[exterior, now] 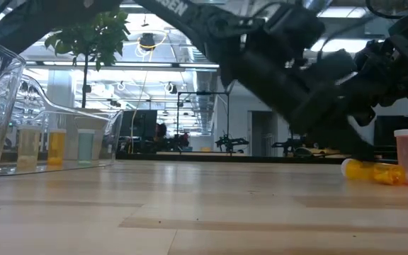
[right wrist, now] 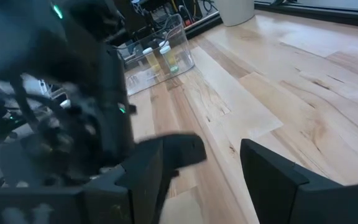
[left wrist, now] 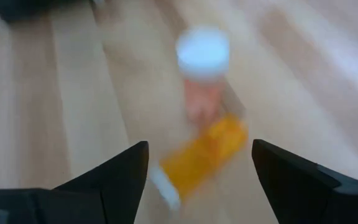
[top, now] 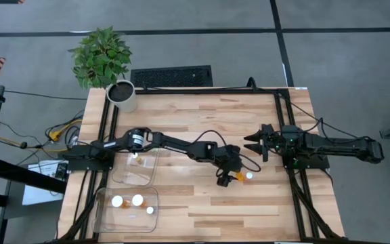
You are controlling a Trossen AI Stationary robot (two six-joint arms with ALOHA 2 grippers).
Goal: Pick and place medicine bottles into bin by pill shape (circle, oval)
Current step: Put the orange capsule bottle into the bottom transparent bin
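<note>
Medicine bottle (left wrist: 201,158) toppled, between open left claw (left wrist: 197,171)

Table (top: 202,203): pale wood planks, visible grain, smooth satin finish. Two bins at lower left of the high view (top: 126,210): clear glossy plastic. Medicine bottles (left wrist: 201,158): translucent orange-amber, pink-red or green-teal plastic, matt white plastic caps. Arms and left gripper (left wrist: 197,177): dark matt plastic or metal, cannot tell which. Pot at upper left (top: 122,95): smooth, white, matt. Floor around the table: grey, matt.
</note>
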